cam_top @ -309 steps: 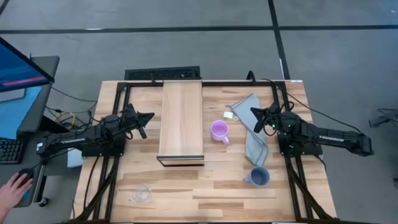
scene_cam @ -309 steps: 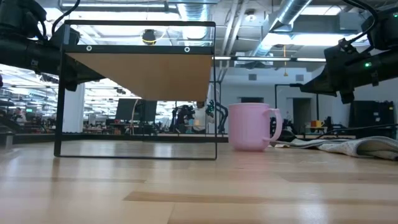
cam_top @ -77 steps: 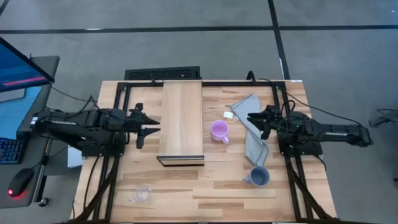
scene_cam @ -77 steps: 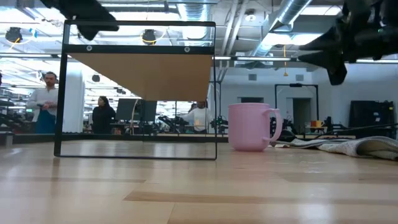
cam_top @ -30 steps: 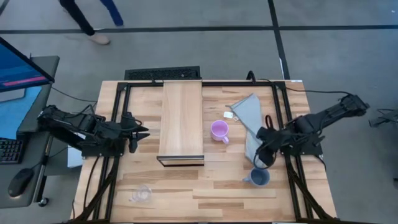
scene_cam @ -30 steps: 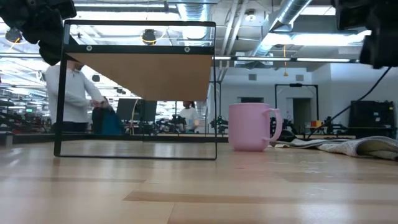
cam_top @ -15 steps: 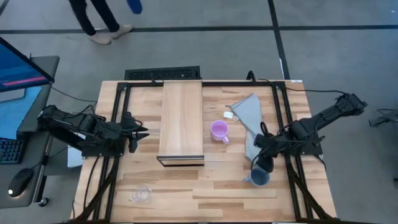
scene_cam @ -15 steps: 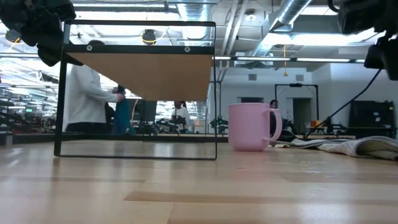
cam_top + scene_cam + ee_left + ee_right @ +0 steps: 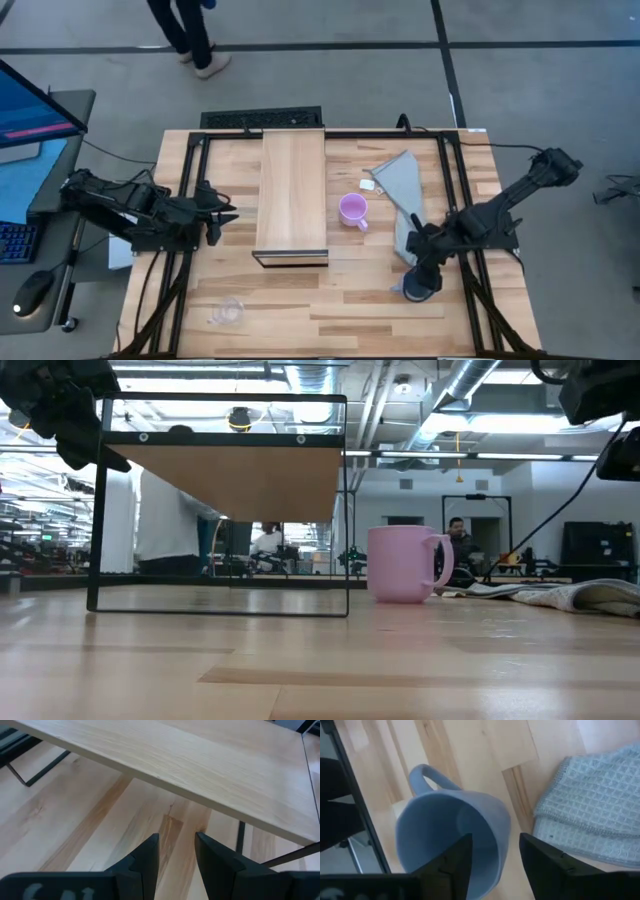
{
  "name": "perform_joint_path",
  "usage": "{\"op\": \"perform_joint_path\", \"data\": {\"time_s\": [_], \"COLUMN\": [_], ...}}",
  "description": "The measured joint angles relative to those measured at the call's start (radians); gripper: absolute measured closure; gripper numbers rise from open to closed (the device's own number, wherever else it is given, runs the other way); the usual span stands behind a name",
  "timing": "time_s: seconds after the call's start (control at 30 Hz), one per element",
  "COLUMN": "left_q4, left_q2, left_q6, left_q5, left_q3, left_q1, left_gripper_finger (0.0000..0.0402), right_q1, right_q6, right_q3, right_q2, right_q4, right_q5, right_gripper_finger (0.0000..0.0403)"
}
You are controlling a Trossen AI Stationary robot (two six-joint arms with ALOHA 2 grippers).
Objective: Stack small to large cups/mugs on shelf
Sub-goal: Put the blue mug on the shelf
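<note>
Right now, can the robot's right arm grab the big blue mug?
Probably yes. The right gripper hangs directly over the grey-blue mug, fingers open with one inside the rim and one outside. Nothing covers the mug, and the grey cloth lies beside it, not on it.

Bright, even overhead light, soft shadows; ceiling lamps (image 9: 240, 420) glare at table level, passing person (image 9: 170, 510) blurred.

Grey cloth (image 9: 404, 198) on table (image 9: 340, 300); person (image 9: 190, 30) beyond.
</note>
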Motion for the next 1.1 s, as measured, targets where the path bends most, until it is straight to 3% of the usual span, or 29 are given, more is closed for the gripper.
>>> {"op": "perform_joint_path", "data": {"time_s": [0.73,1.1], "left_q4": [0.000,-0.003], "left_q2": [0.000,0.000], "left_q6": [-0.003,-0.006], "left_q5": [-0.022,-0.026], "left_q3": [0.000,0.000], "left_q1": [0.000,0.000], "left_gripper_finger": [0.0286,0.0286], "right_q1": [-0.007,-0.029], "right_q6": [-0.007,-0.008], "right_q3": [0.000,0.000], "right_q2": [0.025,0.159], "right_q4": [-0.049,-0.036], "right_q5": [-0.020,-0.026], "right_gripper_finger": [0.0244,0.0276]}}
